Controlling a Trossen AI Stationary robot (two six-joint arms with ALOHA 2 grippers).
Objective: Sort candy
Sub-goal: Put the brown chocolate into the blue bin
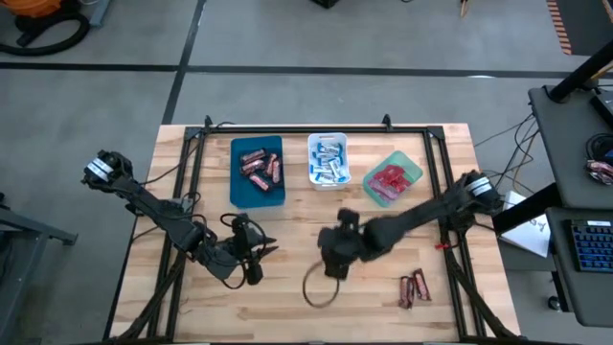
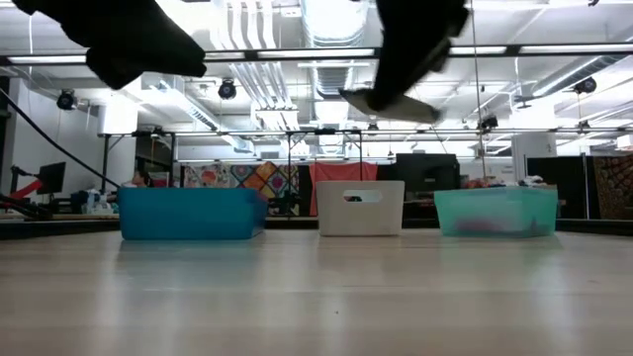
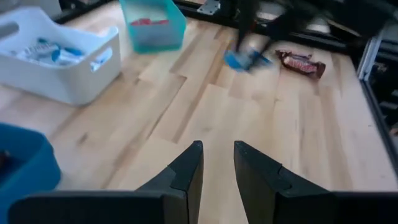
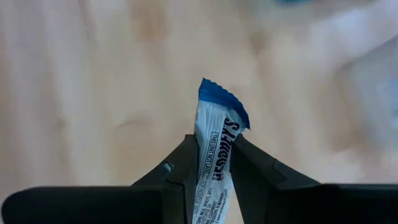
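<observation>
The right gripper (image 4: 213,163) pinches a blue-and-white candy bar (image 4: 216,140) between its fingers, held above the wooden table (image 1: 287,235) near its middle. The left gripper (image 3: 217,163), fingers a narrow gap apart and holding nothing, hangs over the table's left front. Two dark brown-red bars (image 1: 414,287) lie loose near the right front corner. Along the far side stand a blue tray (image 1: 257,192) of dark bars, a white tray (image 1: 329,180) of blue-and-white bars and a green tray (image 1: 412,168) of red packets.
</observation>
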